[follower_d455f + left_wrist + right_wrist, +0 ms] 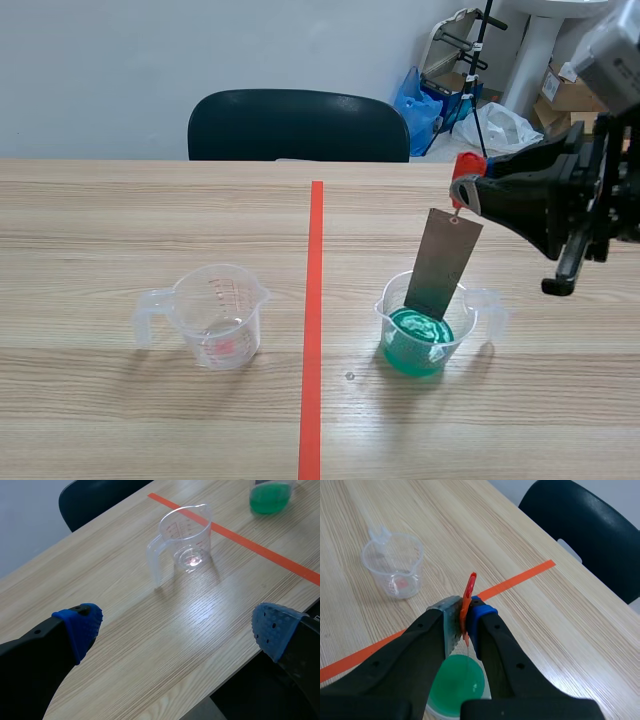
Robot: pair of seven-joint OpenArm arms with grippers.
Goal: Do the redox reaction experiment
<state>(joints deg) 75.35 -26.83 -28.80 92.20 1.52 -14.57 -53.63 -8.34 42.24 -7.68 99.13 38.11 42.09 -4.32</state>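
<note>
Empty cup (215,320) left of the tape line (313,300), filled cup (386,316) right, strip (443,260) standing in it

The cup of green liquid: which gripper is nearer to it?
Right. The right gripper is above the green cup, holding a red tab whose grey strip dips into it. The left gripper is far off, past the clear cup.

A lab-like workroom: wooden table (120,420), dark chair (298,125), cardboard boxes (570,92) and bags (420,100) behind.

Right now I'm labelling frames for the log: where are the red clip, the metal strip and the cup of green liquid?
red clip (468,165), scene view, its upper part.
metal strip (443,258), scene view, middle of its face.
cup of green liquid (490,305), scene view, its handle.
</note>
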